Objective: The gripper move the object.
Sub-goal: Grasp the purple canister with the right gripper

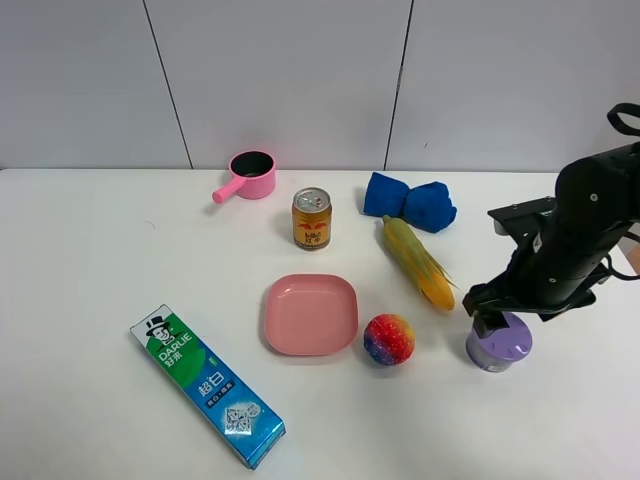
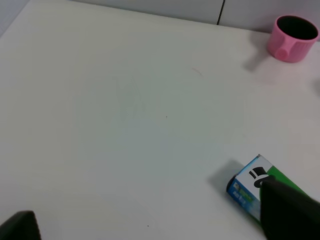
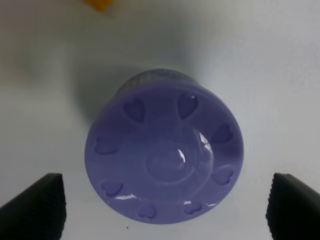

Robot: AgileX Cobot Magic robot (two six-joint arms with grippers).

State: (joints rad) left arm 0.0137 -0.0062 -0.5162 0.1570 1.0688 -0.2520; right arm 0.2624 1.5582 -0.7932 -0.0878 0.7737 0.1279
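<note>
The object, a squat round container with a lilac lid (image 1: 503, 345), stands on the white table at the right. In the right wrist view its lid (image 3: 165, 150) shows raised heart-shaped dots. My right gripper (image 1: 497, 318) hangs directly over it, open, with one black fingertip (image 3: 32, 205) on each side of the lid and apart from it. My left gripper (image 2: 155, 227) is open and empty over bare table; its arm is out of the exterior high view.
A rainbow ball (image 1: 389, 339) lies just left of the container, a corn cob (image 1: 418, 262) behind it. Also on the table: pink plate (image 1: 311, 314), drink can (image 1: 311, 218), blue cloth (image 1: 410, 202), pink saucepan (image 1: 250, 175), toothpaste box (image 1: 207, 385).
</note>
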